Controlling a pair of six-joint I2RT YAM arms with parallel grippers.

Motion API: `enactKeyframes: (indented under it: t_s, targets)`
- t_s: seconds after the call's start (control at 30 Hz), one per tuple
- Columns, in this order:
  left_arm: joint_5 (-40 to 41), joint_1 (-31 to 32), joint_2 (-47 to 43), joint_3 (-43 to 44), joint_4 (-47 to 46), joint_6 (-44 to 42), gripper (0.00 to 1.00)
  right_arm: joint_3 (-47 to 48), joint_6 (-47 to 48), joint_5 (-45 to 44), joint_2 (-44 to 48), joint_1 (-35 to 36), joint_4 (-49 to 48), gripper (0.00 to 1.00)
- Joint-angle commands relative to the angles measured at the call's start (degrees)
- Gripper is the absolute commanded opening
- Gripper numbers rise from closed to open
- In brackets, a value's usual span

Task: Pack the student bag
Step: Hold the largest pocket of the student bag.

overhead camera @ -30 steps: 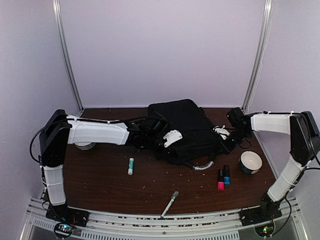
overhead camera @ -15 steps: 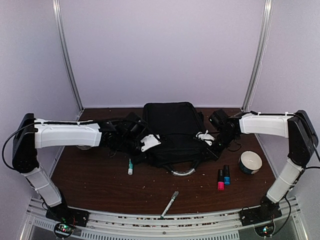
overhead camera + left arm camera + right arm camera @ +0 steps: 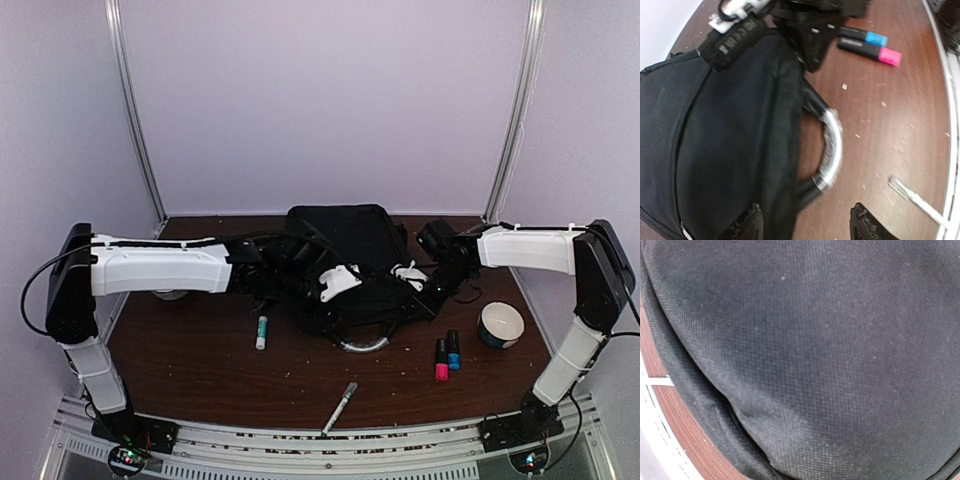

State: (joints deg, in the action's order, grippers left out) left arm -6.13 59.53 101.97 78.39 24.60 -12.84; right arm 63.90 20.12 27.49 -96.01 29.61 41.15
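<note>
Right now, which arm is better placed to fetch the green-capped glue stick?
Left. The left claw stands open over the student bag, and the glue stick lies on that arm's side. The right claw is shut at the bag's other edge.

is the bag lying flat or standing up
Lying flat: the bag spreads across the table, with its grey handle on the near side.
</note>
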Motion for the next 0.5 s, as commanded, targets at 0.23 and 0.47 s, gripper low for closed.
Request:
enactKeyframes:
  t_s: [0.23,0.47]
  targets:
    - [-0.2,-0.3,11.1,14.6,0.9,-1.8,0.53,1.6,-0.8,3.9,0.4,1.0,-3.1,0.00]
    - [0.6,-0.3,16.7,19.3,2.6,-5.3,0.50,0.7,-1.0,4.0,0.7,1.0,-3.7,0.00]
